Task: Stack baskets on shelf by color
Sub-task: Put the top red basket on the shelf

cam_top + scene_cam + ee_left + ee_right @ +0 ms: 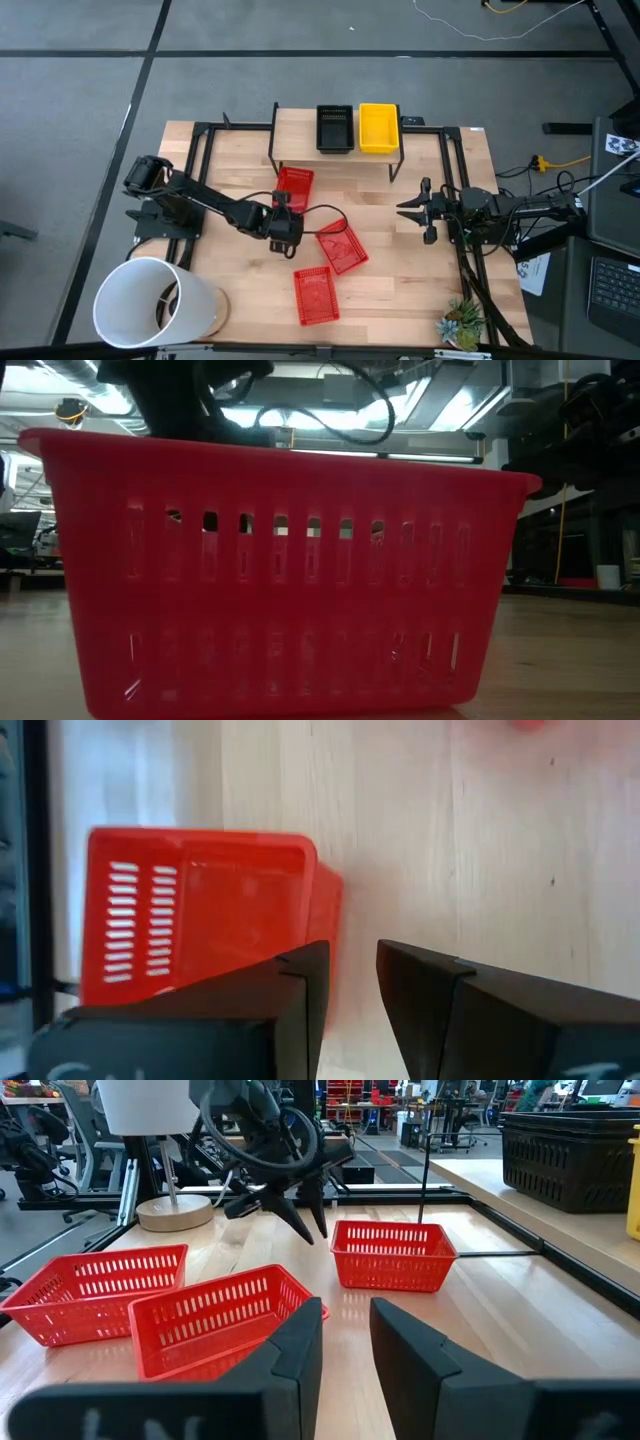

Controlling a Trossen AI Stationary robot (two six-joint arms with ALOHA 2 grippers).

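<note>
Red mesh is filling the low view, where the nearest red basket (280,575) is sitting at the desk's front edge, while two more red baskets, one mid-desk (341,246) and one just short of the shelf (293,187), are lying scattered on the desk (400,270). On the shelf (300,130), a black basket (334,128) and a yellow basket (378,128) are standing side by side. The left end effector (283,222) is hovering empty between the reds, its fingers parted only narrowly, as is the right end effector (418,212), waiting at the desk's right side. A narrow gap is risking a push instead of a pinch on a thin rim, likely skidding a light basket or tipping it against its neighbour.
</note>
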